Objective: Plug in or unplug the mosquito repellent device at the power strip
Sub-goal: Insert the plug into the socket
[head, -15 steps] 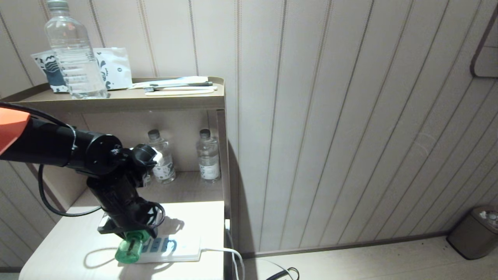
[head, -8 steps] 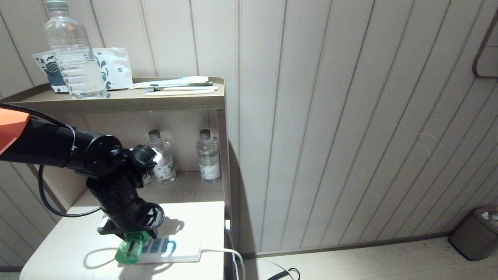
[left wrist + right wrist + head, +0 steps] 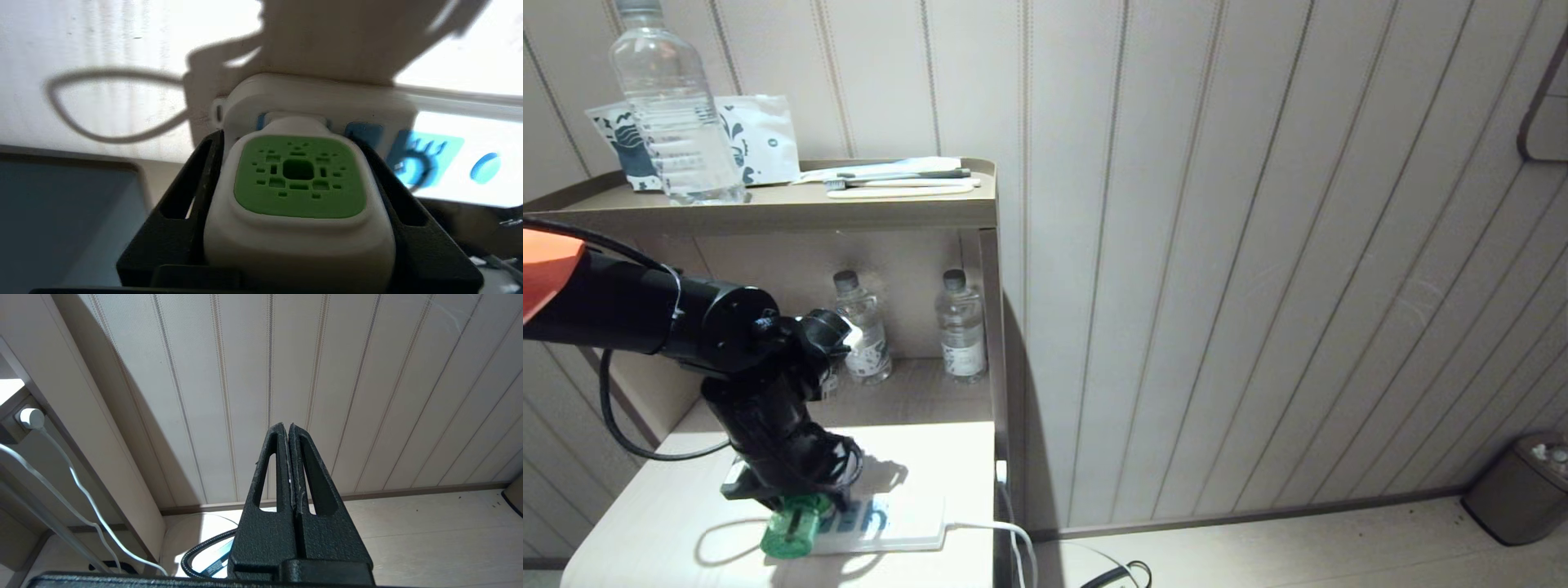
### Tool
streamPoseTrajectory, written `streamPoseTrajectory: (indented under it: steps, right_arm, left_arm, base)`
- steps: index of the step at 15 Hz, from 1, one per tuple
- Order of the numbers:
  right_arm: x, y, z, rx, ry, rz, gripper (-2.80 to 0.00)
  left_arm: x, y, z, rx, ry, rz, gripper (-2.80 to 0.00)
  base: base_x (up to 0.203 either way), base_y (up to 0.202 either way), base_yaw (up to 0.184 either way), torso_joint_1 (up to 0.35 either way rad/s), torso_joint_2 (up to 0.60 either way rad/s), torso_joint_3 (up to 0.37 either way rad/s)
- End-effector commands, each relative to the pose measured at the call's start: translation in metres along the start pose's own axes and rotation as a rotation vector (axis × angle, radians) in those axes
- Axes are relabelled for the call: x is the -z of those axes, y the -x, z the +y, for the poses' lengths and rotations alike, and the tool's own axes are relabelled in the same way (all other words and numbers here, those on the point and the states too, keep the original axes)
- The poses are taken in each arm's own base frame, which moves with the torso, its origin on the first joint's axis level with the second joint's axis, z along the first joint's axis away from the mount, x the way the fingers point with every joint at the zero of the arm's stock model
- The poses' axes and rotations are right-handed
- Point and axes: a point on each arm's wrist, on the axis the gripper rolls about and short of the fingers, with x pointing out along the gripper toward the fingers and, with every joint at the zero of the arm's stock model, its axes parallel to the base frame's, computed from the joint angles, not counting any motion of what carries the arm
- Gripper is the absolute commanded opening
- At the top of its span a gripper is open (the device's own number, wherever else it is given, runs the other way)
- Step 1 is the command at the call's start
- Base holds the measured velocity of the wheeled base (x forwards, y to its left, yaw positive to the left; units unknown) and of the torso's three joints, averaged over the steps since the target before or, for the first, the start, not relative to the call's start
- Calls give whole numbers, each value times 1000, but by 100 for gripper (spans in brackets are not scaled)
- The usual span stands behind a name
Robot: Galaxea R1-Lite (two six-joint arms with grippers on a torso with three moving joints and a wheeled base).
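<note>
The mosquito repellent device [image 3: 788, 532] stands at the left end of the white power strip [image 3: 907, 523] on the low table, its translucent green bottle pointing toward me. In the left wrist view its white and green head [image 3: 298, 179] sits against the strip [image 3: 327, 98], over a blue socket. My left gripper [image 3: 796, 498] reaches down onto it, with a black finger [image 3: 196, 192] pressed against each side of the head. My right gripper [image 3: 288, 428] hangs shut and empty near the floor, out of the head view.
A large water bottle [image 3: 670, 106], a pouch and toothbrushes [image 3: 898, 181] lie on the upper shelf. Two small bottles [image 3: 960, 327] stand in the niche behind the table. The strip's white cord [image 3: 996, 531] runs off the table's right edge. A bin [image 3: 1515, 490] stands at the far right.
My left arm has sunk slightly and pressed the device a little lower and leftward at the strip's end. The whole view has shifted a little. The right arm is still.
</note>
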Motion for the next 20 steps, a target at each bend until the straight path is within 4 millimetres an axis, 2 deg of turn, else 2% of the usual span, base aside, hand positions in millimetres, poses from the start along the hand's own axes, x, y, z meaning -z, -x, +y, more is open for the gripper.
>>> streamPoseTrajectory:
  steps: [1,6,12,16,20]
  right_arm:
    - [0,0,0,-1,0,1,-280]
    - [0,0,0,0,0,1,-280]
    - [0,0,0,1,0,1,-280]
    - [0,0,0,-1,0,1,-280]
    - [0,0,0,-1,0,0,-280]
  left_arm:
    - [4,9,2,8,4,-23,0]
    - [7,18,4,23,7,-49,0]
    - [18,47,10,60,6,-137,0]
    - [34,73,17,96,-16,-218,0]
    - [59,99,29,133,-24,-311,0]
  base:
    - [0,0,0,0,0,0]
    - [0,0,0,0,0,0]
    - [0,0,0,0,0,0]
    - [0,0,0,0,0,0]
    - [0,0,0,0,0,0]
